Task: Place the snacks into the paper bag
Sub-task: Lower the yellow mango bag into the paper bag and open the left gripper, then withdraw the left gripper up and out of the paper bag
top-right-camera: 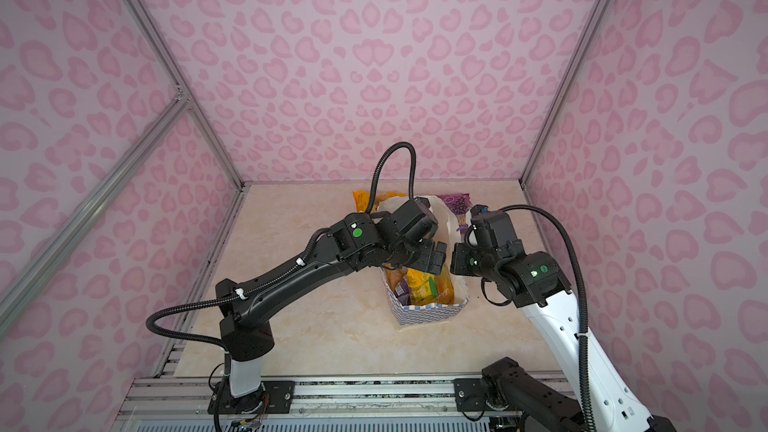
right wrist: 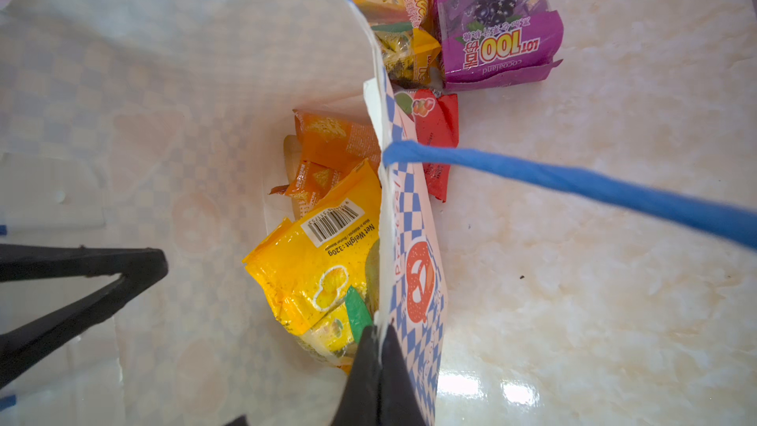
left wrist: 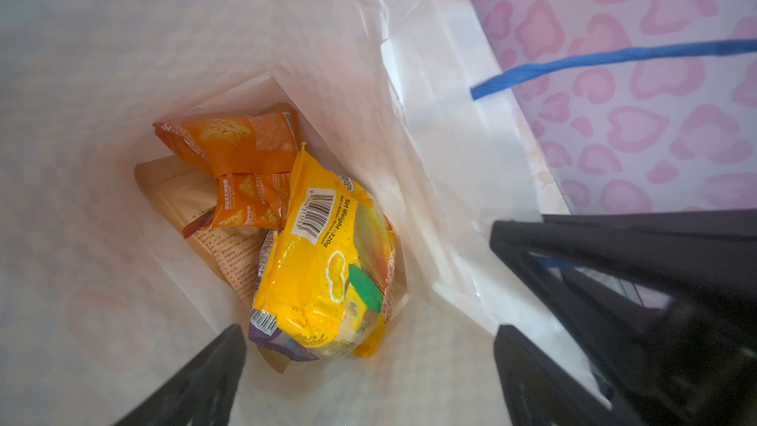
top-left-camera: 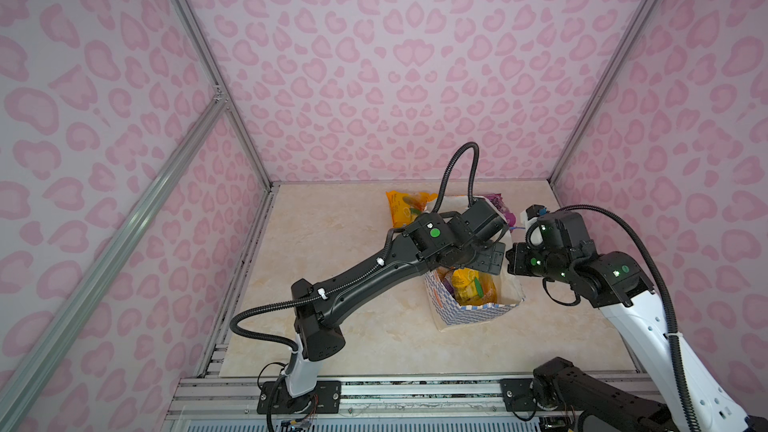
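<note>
L gripper (left wrist: 366,342) hangs over the mouth of the paper bag (top-left-camera: 469,313); jaws spread wide, nothing between them. The yellow mango packet (left wrist: 323,264) lies below it inside the bag, barcode up. It rests on an orange chip packet (left wrist: 233,145), a tan packet (left wrist: 233,252) and a purple packet corner (left wrist: 278,342).

R gripper (right wrist: 379,338) is clenched on the bag's rim, one jaw inside and one outside the checkered wall (right wrist: 413,215); I judge it is propping the mouth open, so R arm is tied up.

Snacks left out on the table (right wrist: 573,301), per R wrist view:
- purple grape packet (right wrist: 495,22), flat, print up
- yellow packet (right wrist: 405,34), just beside it, partly hidden by the bag wall
- red packet (right wrist: 438,137), against the bag's outer wall under the blue cord handle (right wrist: 573,186), long axis running along the wall

In a top view a yellow-orange packet (top-left-camera: 405,207) shows behind the bag; can't tell if it's the same as the yellow one above.

Key relation: everything left lies beyond the bag, on its far side from both arm bases. L arm is the free one and sits right over the bag, so my call is lift clear of the rim, then reach further back. Risk: snagging the wall or handle on the way out.
</note>
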Controlling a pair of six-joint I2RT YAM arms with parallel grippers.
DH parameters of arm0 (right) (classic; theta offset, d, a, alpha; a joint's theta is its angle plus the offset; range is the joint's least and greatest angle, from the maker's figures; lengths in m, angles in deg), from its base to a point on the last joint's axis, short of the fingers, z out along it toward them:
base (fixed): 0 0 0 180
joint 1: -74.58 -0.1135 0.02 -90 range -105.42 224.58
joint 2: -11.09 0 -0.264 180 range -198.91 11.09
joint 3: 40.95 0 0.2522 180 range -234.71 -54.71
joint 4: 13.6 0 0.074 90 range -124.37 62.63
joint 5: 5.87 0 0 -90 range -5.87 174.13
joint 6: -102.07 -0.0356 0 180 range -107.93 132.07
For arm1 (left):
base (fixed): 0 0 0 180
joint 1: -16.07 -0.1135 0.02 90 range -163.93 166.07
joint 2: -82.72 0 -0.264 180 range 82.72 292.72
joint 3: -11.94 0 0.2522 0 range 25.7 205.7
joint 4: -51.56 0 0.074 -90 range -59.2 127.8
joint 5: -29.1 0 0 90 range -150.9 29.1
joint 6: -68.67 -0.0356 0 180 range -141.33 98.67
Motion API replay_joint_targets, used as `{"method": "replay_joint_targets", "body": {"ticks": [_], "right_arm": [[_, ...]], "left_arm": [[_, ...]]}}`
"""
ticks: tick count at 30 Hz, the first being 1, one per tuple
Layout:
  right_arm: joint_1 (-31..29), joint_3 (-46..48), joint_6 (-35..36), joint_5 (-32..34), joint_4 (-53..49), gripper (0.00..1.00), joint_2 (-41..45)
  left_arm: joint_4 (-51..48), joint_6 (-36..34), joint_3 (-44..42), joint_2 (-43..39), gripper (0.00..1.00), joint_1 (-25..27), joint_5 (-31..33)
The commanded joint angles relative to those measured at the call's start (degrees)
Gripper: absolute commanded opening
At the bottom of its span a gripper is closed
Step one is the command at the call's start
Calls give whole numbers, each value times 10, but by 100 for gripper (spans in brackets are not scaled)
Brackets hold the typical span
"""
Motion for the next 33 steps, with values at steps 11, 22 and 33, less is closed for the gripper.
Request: {"method": "replay_joint_targets", "body": {"ticks": [11, 22, 33], "right_arm": [[-1, 10, -5, -4, 3, 0, 9], [-1, 24, -6, 0, 4, 0, 15], [-1, 29, -1, -13, 27, 0, -8]], "left_arm": [[27, -30, 59, -115, 97, -7, -41], [-13, 2, -79, -285, 97, -28, 81], [-2, 99, -294, -373, 97, -44, 50]]}}
